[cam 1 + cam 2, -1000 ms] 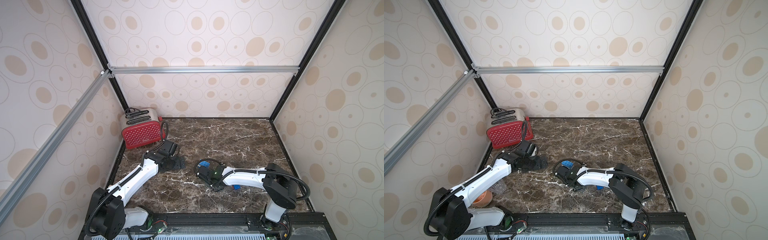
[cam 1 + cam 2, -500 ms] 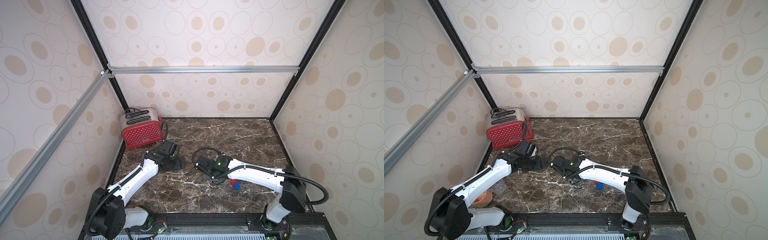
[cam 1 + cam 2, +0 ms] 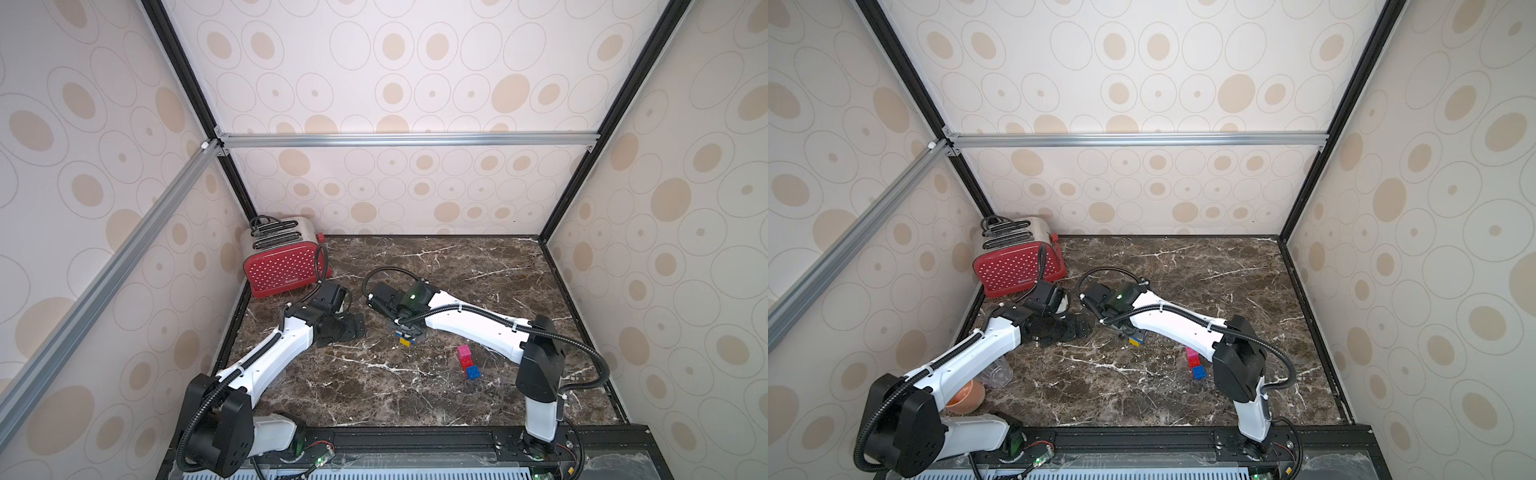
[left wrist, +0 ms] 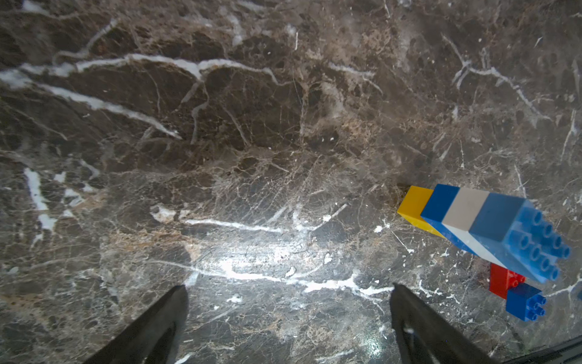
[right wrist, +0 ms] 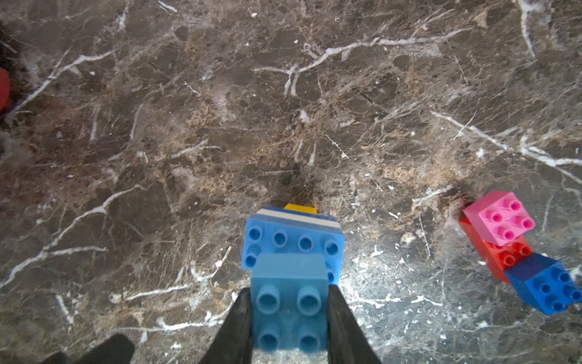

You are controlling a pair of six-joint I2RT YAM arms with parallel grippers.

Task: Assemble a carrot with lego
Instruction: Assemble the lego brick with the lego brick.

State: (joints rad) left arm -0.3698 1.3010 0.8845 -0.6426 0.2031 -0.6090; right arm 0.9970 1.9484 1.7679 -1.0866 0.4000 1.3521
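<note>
A brick stack (image 3: 406,339) (image 3: 1137,338) stands upright mid-table: yellow at the bottom, then blue, white and a light blue 2x4 with bare studs (image 4: 532,242). My right gripper (image 5: 289,288) is shut on a small light blue brick (image 5: 289,302) and hovers just above that stack (image 5: 293,236). To the right lies a second group: a pink brick (image 5: 499,217) on a red bar (image 5: 491,252) with a blue brick (image 5: 548,283) at its end, seen in both top views (image 3: 467,361) (image 3: 1195,363). My left gripper (image 4: 288,286) (image 3: 353,326) is open and empty, low over the table left of the stack.
A red toaster (image 3: 282,262) stands in the back left corner. An orange bowl (image 3: 967,397) and a clear plastic cup (image 3: 996,374) lie at the front left, under my left arm. Enclosure walls close in the table on three sides.
My right arm has stretched out, carrying the small light blue brick left and back over the stack and uncovering the pink-red-blue group. The left arm has not moved.
</note>
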